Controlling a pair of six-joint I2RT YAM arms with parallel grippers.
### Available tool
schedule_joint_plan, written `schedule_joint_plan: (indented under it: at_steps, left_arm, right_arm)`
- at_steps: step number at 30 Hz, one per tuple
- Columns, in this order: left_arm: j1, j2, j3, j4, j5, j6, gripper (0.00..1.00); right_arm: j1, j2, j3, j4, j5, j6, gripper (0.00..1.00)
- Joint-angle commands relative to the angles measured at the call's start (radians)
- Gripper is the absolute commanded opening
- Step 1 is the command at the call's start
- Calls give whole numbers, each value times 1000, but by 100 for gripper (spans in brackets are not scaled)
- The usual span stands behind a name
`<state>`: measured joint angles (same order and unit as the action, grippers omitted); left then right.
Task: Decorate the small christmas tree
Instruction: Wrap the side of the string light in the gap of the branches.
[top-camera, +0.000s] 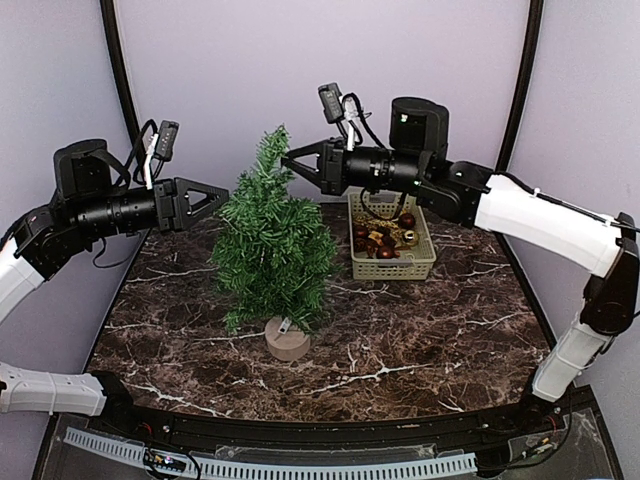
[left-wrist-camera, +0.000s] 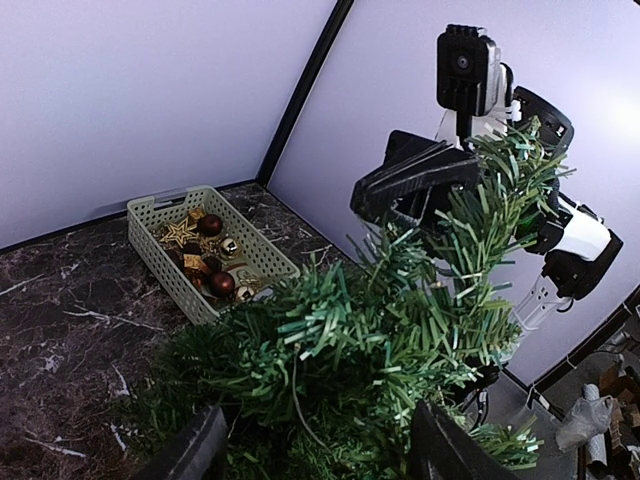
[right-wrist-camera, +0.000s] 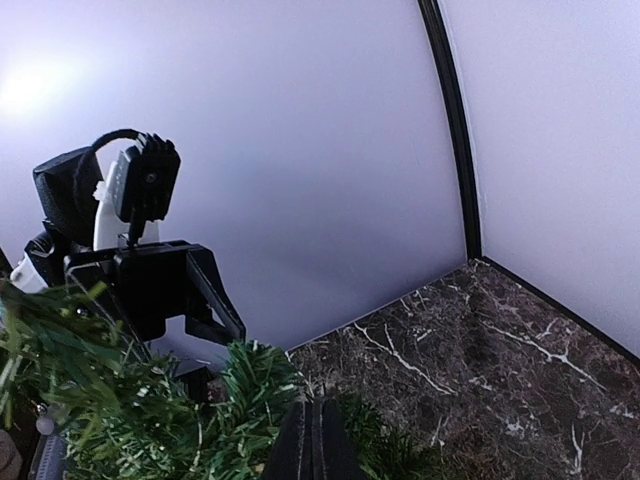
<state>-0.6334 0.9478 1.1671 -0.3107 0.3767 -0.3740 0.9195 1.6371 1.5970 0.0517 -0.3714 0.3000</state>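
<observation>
From above, the whole small christmas tree (top-camera: 275, 240) shows. It stands upright in the middle of the worktop (top-camera: 430, 330) on a round tan base (top-camera: 287, 341). The wrist views show only its bristly green needles and not the base. The left fingers (left-wrist-camera: 195, 452) are black and stand apart. They are pushed into the left side of the tree with branches between them, and I cannot tell if they squeeze. The right fingers (right-wrist-camera: 305, 440) are thin, dark and pressed together, up by the top of the tree on its right side. The worktop looks like dark brown stone with white veins. Just right of the tree, a bit farther back, sits a pale plastic basket (top-camera: 392, 270) with holes in its walls. The left wrist view looks into it best: shiny dark red balls (left-wrist-camera: 210, 225), a gold star (left-wrist-camera: 180, 233) and other small gold bits
</observation>
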Motion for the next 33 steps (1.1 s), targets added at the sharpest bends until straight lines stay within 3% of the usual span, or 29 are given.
schedule_joint_plan:
  at_steps: [1, 11, 33]
  left_arm:
    - [-6, -22, -7, 4, -7, 13, 65]
    - [-6, -24, -7, 2, -10, 17, 65]
    - [-5, -30, -6, -1, -31, 9, 65]
  right_arm:
    - [-7, 4, 71, -17, -75, -65, 0]
    - [4, 16, 154, -183, -150, -152, 0]
    - [71, -90, -2, -174, -92, -158, 0]
